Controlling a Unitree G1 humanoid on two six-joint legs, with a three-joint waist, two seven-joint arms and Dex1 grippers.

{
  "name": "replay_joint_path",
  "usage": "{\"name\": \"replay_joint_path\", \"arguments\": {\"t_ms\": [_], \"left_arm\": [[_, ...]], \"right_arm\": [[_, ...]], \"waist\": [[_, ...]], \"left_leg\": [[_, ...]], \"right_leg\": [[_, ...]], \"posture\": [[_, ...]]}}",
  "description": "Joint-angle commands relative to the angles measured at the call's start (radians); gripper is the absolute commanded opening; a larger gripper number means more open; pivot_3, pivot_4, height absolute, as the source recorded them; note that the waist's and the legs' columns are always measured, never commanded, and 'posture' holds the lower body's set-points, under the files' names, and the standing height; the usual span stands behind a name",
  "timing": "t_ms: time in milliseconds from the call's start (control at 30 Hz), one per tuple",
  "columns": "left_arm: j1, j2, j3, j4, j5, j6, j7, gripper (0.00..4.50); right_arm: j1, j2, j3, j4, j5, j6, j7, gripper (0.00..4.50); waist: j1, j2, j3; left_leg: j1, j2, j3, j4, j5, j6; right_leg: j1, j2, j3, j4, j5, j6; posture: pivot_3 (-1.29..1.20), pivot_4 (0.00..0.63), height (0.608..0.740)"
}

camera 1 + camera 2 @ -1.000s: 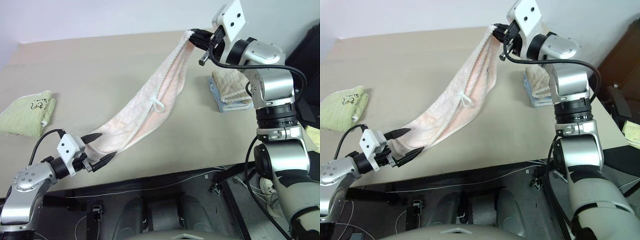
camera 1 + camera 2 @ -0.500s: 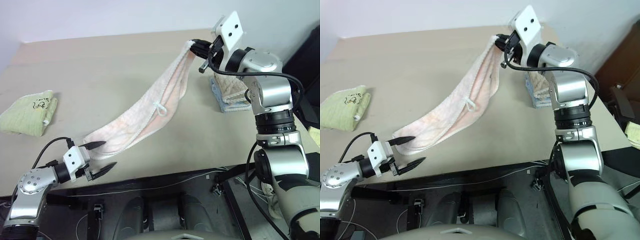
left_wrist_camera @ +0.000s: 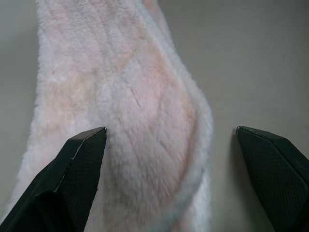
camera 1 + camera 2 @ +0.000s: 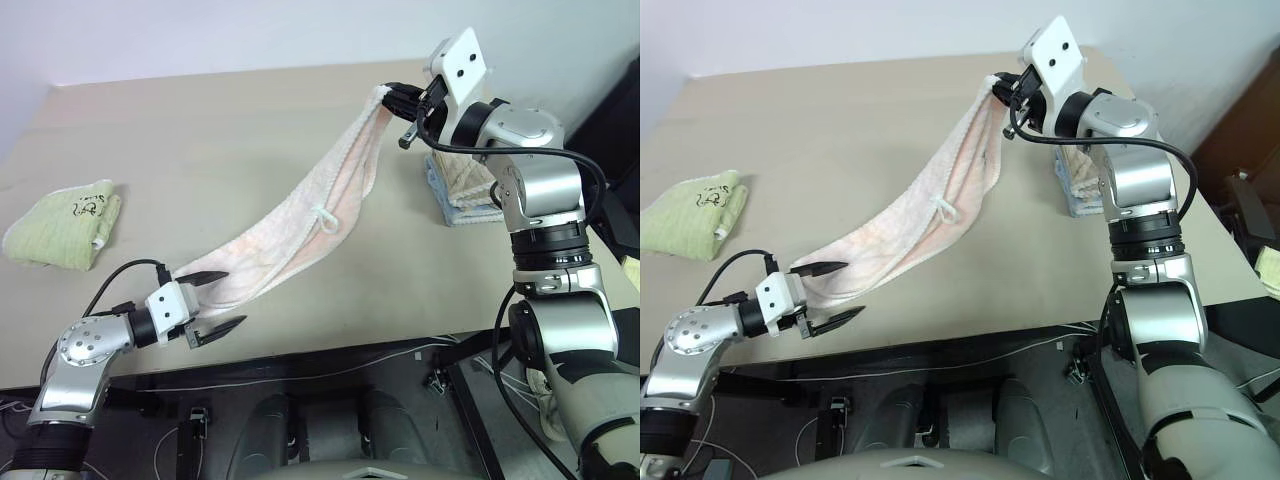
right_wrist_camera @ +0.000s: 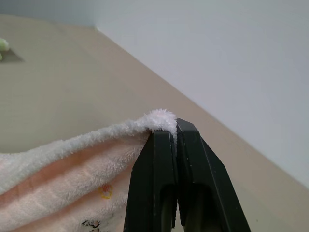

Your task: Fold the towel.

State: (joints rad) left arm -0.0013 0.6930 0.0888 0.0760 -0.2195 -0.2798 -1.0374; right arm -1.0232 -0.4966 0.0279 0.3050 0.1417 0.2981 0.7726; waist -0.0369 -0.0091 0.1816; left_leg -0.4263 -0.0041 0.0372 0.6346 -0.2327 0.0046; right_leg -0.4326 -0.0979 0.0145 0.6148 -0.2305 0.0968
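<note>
Right gripper (image 4: 392,97): fingers clenched on one corner of the towel (image 4: 300,215), holding that corner raised above the far right part of the table (image 4: 200,140). In the right wrist view the two black fingers (image 5: 159,183) stand pressed together, with the white fluffy edge of the corner pinched between their tips and the pink cloth falling away to one side below them.

Left gripper (image 4: 218,301): fingers spread wide, grasping nothing. It sits at the near edge of the table, pointing at the low end of the towel. In the left wrist view the low end of the cloth lies between the two fingertips (image 3: 84,154); one tip is over the cloth, well in from its edge, the other stands apart from it over bare table.

Towel: stretched as a long sagging band. Its long axis runs diagonally from the raised far-right corner down to the near-left end, which rests on the table just ahead of the left gripper. A small white loop (image 4: 325,216) hangs from its lower edge about midway along.

Surroundings: a folded light green towel (image 4: 62,226) with a dark mark lies on the table well to the left of the pink one. A stack of folded beige and light blue towels (image 4: 462,192) lies at the right side of the table, partly hidden behind the right arm. Nothing lies between the left gripper and the towel's low end.
</note>
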Motion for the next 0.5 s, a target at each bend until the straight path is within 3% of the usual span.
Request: {"name": "replay_joint_path", "arguments": {"t_ms": [33,200,433,500], "left_arm": [[-0.022,-0.005,-0.013,-0.014,-0.02,0.033,0.001,4.12],[-0.026,-0.004,-0.015,0.013,-0.04,0.046,-0.017,2.58],[0.01,0.015,0.02,-0.014,-0.122,0.076,-0.063,0.1],[0.028,0.023,0.04,-0.031,-0.154,0.101,-0.072,0.04]], "right_arm": [[-0.007,-0.011,-0.025,-0.043,0.011,-0.003,-0.01,0.0],[-0.001,-0.013,-0.025,-0.046,0.009,-0.002,-0.012,0.0],[0.01,-0.015,-0.022,-0.055,0.007,-0.001,-0.016,0.0],[0.015,-0.015,-0.02,-0.061,0.006,0.001,-0.016,0.0]], "waist": [[-0.004,0.0,0.0],[-0.009,0.0,0.0],[-0.008,0.0,0.0],[-0.008,0.0,0.0]], "left_leg": [[0.0,0.0,0.0,0.0,0.0,0.0],[0.0,0.001,0.004,-0.002,0.0,0.001],[0.0,0.002,0.006,-0.002,0.0,0.001],[0.0,0.002,0.006,-0.002,0.0,0.001]], "right_leg": [[0.0,0.0,0.0,0.0,0.001,0.002],[-0.003,0.0,-0.002,0.0,0.001,0.003],[-0.003,0.001,-0.002,0.0,0.002,0.003],[-0.003,0.001,-0.001,0.0,0.002,0.003]], "posture": [[0.0,0.15,0.74],[0.0,0.15,0.74],[0.0,0.15,0.74],[0.0,0.15,0.74]]}}
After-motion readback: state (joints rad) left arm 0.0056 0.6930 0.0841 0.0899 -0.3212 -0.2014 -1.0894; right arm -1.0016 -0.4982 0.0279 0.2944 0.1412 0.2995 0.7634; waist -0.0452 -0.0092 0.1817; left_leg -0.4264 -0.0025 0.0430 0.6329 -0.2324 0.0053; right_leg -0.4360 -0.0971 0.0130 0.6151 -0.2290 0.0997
